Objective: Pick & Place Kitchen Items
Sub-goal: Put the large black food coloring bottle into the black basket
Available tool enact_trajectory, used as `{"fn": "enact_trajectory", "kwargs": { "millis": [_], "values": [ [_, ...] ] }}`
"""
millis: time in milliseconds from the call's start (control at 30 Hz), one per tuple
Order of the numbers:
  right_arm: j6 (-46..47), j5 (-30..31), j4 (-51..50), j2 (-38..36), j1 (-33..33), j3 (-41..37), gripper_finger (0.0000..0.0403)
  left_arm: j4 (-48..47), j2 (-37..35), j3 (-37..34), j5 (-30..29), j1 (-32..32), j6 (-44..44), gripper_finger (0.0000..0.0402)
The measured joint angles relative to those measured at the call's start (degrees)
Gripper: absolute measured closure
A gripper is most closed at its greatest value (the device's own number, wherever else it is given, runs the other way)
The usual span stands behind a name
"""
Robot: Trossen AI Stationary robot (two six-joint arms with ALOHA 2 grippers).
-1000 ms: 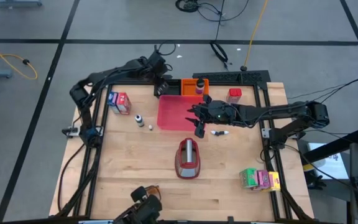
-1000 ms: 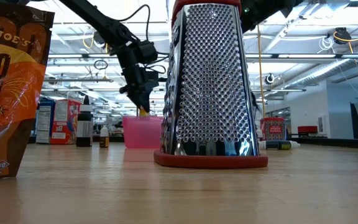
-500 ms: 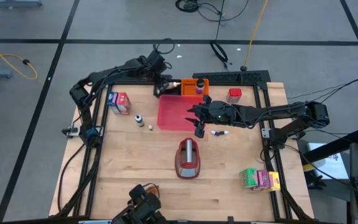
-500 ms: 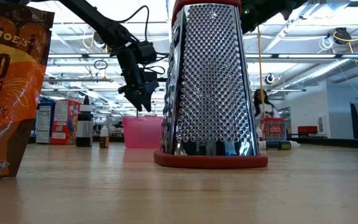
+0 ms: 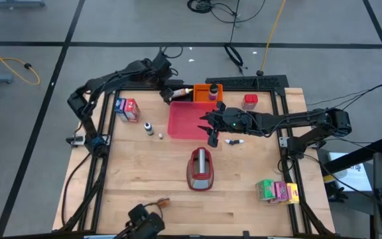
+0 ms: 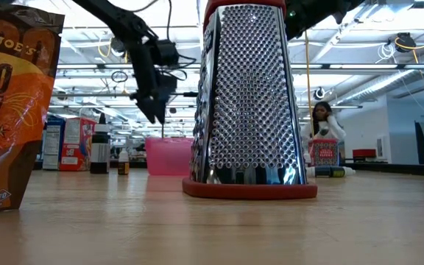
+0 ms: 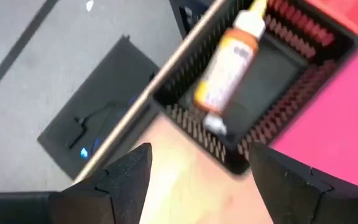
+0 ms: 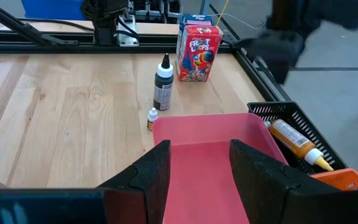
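Left wrist view: left end effector (image 7: 194, 171) spread wide over the orange bottle (image 7: 227, 66) lying in the black basket (image 7: 298, 93).

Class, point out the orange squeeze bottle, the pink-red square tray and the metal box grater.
orange squeeze bottle (image 7: 227, 65), left wrist view, its label
pink-red square tray (image 5: 184, 121), high view, bare floor
metal box grater (image 6: 249, 103), low view, perforated face

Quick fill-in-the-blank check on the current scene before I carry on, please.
1. The orange bottle lies inside the black ____.
2. The left end effector is ____ and holds nothing.
3. The right end effector hangs over the pink ____.
4. In the low view, the metal ____ stands nearest the camera.

Missing words: basket; open; tray; grater
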Motion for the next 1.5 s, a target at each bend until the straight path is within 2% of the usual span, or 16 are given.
{"fn": "enact_trajectory", "kwargs": {
  "millis": [233, 467, 833, 1033, 1500],
  "values": [
    [0.09, 0.00, 0.00, 0.00, 0.00, 0.00, 0.0248, -11.65, -6.91, 0.00, 0.52, -3.06, -0.59, 0.0131],
    [0.10, 0.00, -0.02, 0.00, 0.00, 0.00, 0.0248, -17.21, -12.57, -3.23, 1.83, -9.41, -2.11, 0.0130],
    [0.11, 0.00, -0.01, 0.00, 0.00, 0.00, 0.0248, -15.75, -23.64, -17.57, 1.42, -18.67, -9.68, 0.0130],
    [0.11, 0.00, -0.01, 0.00, 0.00, 0.00, 0.0248, -14.83, -28.27, -23.85, -2.38, -22.27, -15.01, 0.0130],
    [0.11, -0.02, 0.03, 0.00, 0.00, 0.00, 0.0248, -1.46, -30.41, -35.21, -3.51, -24.87, -17.89, 0.0130]
  ]
}}
